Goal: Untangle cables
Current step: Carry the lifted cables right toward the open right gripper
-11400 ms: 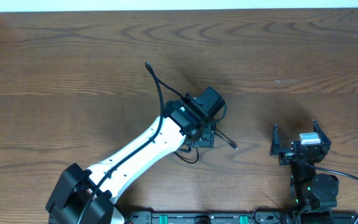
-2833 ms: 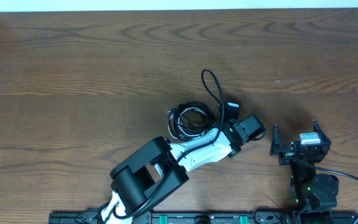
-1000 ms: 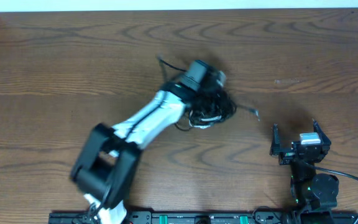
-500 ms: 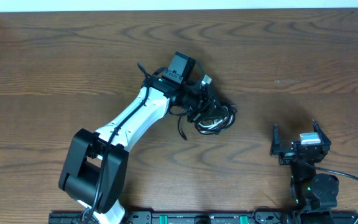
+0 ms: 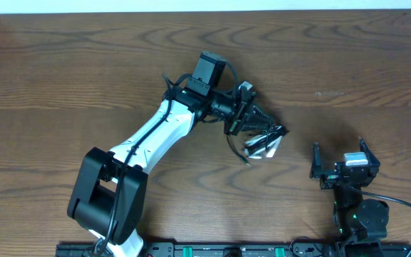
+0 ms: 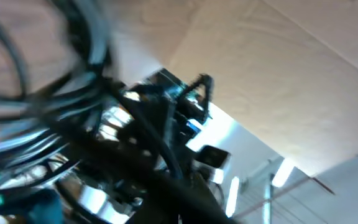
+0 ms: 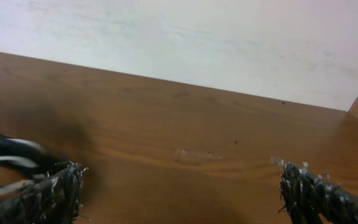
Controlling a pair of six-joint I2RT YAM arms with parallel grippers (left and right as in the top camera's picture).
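The cables [image 5: 262, 139] hang as a tangled bundle of black and white loops, blurred, just right of the table's middle. My left gripper [image 5: 242, 118] reaches in from the lower left and is shut on the bundle's upper left side. In the left wrist view, which is tilted and smeared, black cables [image 6: 36, 106] cross close to the lens and the jaws are hidden. My right gripper [image 5: 338, 155] rests open at the lower right, about a hand's width right of the bundle. In the right wrist view the right gripper [image 7: 180, 174] holds nothing, with cable strands [image 7: 5, 149] at the far left.
The right arm's base [image 5: 362, 214] and its thick black wire [image 5: 405, 203] sit at the front right. A black rail [image 5: 227, 250] runs along the front edge. A pale scuff [image 5: 330, 93] marks the wood at the right.
The left gripper has swung to the right and a little toward the back with the bundle, which now hangs closer to the right gripper. The right arm has not moved.
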